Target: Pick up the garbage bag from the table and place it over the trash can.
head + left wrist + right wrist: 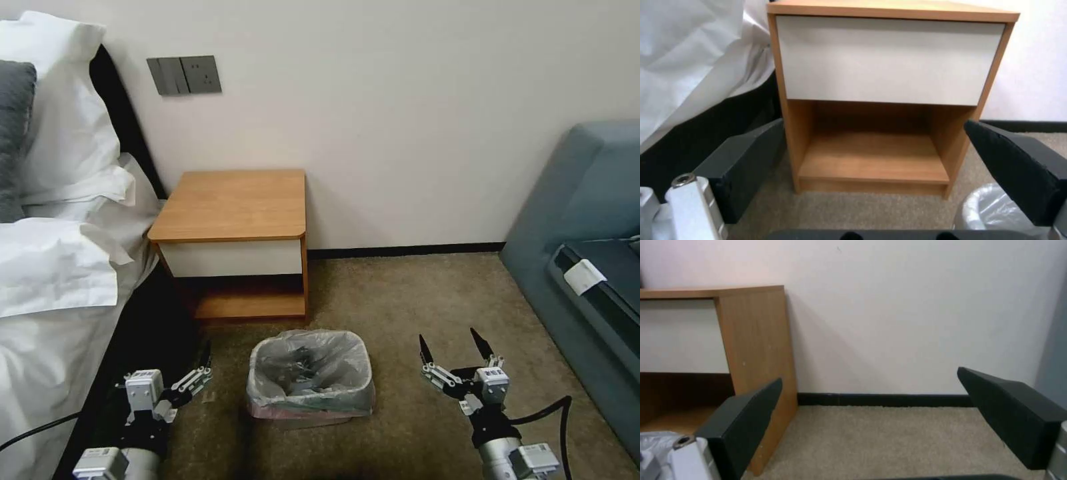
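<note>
The garbage bag (313, 373) is already lining the trash can (303, 415), its edge folded over the rim, and the desk (233, 203) top is lying bare; the placing looks finished. Any next move is only checking the fit. Both arms are hanging low beside the can, left pincer (200, 373) and right pincer (453, 350) both gaping wide, gripping nothing.

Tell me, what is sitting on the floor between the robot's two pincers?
The small cream-white plastic trash can, lined with the crinkly grey garbage bag, stands between the left pincer and right pincer in the head view.
</note>
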Robot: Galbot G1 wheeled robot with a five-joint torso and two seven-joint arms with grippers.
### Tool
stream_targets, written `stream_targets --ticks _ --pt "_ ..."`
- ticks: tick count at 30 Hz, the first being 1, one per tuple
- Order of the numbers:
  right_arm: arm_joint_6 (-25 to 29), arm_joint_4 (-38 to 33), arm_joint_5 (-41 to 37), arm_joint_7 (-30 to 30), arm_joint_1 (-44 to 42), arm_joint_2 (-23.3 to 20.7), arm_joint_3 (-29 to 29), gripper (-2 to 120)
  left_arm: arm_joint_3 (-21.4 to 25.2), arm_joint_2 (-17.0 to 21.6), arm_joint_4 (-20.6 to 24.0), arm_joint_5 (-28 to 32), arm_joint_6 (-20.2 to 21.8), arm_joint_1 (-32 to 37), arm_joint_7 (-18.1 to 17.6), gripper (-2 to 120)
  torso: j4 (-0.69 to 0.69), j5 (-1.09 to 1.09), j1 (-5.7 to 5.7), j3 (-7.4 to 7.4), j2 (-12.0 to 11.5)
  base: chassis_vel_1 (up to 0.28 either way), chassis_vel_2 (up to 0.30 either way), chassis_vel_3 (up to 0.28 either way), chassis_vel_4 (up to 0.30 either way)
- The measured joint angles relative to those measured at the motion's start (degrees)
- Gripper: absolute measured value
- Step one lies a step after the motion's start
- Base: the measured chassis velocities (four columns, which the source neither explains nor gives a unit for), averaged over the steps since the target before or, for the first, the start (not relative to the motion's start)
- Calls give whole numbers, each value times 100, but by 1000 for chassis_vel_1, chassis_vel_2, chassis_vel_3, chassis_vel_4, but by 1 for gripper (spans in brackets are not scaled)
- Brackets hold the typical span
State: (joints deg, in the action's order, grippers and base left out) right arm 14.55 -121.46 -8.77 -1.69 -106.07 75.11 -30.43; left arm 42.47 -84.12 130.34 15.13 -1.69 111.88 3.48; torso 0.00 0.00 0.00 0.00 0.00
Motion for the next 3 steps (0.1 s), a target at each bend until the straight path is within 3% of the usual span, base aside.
stream_targets --ticks 3 --pt "-1 -1 0 -1 1 -1 1 100 -1 1 0 0 1 -1 -1 100 0 0 0 0 0 0 0 0 0"
